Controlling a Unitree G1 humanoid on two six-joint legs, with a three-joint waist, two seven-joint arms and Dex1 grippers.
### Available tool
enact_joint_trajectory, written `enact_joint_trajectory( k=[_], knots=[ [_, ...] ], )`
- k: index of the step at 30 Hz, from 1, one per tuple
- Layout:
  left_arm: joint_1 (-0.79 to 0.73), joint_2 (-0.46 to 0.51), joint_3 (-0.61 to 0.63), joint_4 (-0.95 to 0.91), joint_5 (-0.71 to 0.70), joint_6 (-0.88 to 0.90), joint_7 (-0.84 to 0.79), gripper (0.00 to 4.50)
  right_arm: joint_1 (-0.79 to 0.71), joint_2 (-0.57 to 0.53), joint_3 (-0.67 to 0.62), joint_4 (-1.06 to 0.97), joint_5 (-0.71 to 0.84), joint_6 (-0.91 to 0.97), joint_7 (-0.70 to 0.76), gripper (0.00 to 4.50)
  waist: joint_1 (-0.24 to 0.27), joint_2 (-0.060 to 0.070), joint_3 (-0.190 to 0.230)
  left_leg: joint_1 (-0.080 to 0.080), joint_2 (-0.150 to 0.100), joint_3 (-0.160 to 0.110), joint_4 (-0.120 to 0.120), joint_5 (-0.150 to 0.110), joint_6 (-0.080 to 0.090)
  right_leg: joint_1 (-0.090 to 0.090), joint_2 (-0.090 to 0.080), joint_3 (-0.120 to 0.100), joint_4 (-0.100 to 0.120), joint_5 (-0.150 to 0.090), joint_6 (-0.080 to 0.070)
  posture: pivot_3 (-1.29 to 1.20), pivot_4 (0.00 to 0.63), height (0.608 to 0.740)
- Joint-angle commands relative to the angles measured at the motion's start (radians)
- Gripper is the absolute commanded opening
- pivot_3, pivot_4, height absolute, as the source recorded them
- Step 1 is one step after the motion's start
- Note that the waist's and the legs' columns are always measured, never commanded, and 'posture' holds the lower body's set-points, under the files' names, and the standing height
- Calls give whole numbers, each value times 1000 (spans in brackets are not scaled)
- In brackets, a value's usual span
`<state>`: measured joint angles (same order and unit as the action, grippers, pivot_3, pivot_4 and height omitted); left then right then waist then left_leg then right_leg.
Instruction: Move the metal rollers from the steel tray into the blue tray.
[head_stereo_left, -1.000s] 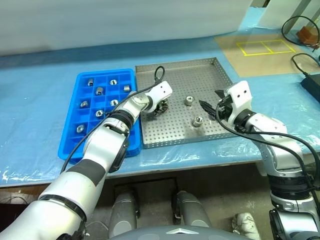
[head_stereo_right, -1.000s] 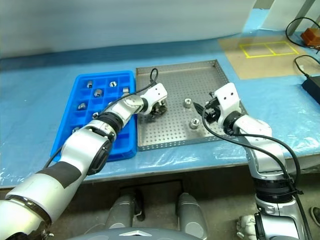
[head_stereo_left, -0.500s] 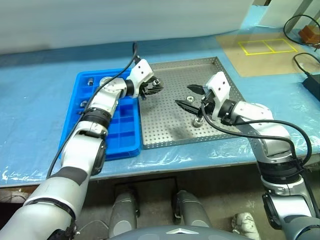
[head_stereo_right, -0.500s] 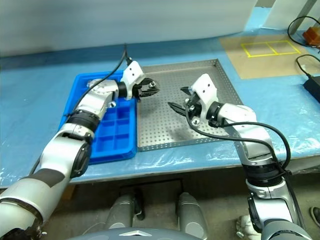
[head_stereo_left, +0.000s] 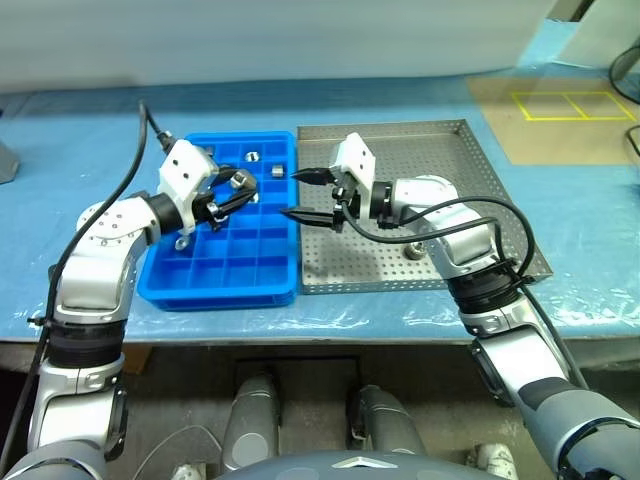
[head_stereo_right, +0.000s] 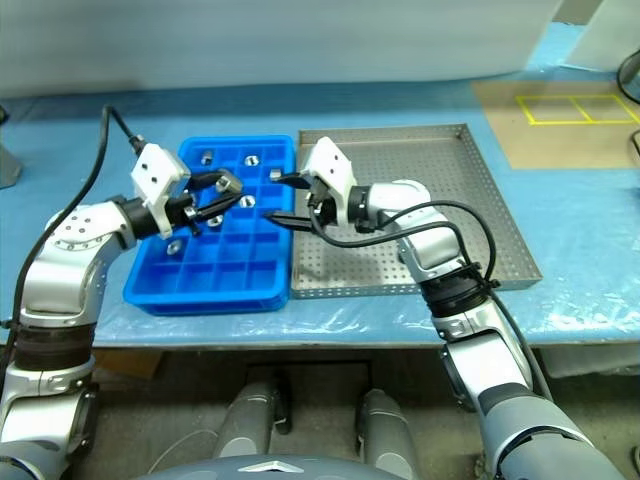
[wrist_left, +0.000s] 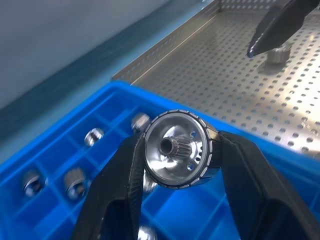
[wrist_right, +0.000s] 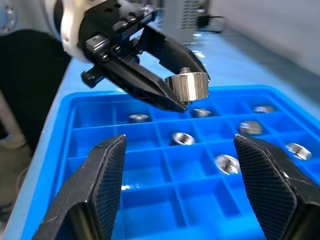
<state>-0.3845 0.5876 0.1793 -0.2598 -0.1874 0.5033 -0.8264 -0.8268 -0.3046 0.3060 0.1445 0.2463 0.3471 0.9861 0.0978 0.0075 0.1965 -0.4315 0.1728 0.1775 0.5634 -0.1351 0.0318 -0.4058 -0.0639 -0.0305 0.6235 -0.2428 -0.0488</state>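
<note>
Right end effector (head_stereo_left: 298, 194), spread, faces roller-holding left end effector (head_stereo_left: 236, 190).

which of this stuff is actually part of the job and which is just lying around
Part of the job:
- held roller, in the left tool
- rollers in the blue tray
- roller on the steel tray
- right tool, open

Lying about:
- brown mat
- yellow tape
- table cover
</note>
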Motion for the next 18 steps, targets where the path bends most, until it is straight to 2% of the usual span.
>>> enact_joint_trajectory(
  k=[1,5,9,18],
  knots=[
    [144,74,80,-128,-27,-11,-18,1872,-31,42,26,47,-19,-65,38,3529,6,0,0,0,0,0,0,0,0,0,0,0,0,0,0,242,150,740],
    [318,130,162,-192,-81,-8,-50,1872,-44,83,33,90,-13,-78,85,3529,23,-1,0,-4,0,-1,-1,0,0,-4,0,-1,-1,0,0,273,150,740],
    [393,157,153,-194,-74,-19,-38,1872,-34,93,58,91,-20,-83,147,3529,49,-1,0,-3,1,-2,-2,2,-3,-4,1,-2,0,0,0,297,150,740],
    [403,120,79,-197,-116,21,13,1872,-41,119,45,119,-47,-100,146,3529,65,-1,0,3,0,-2,-5,3,-5,0,1,1,1,0,0,302,150,740]
  ],
)
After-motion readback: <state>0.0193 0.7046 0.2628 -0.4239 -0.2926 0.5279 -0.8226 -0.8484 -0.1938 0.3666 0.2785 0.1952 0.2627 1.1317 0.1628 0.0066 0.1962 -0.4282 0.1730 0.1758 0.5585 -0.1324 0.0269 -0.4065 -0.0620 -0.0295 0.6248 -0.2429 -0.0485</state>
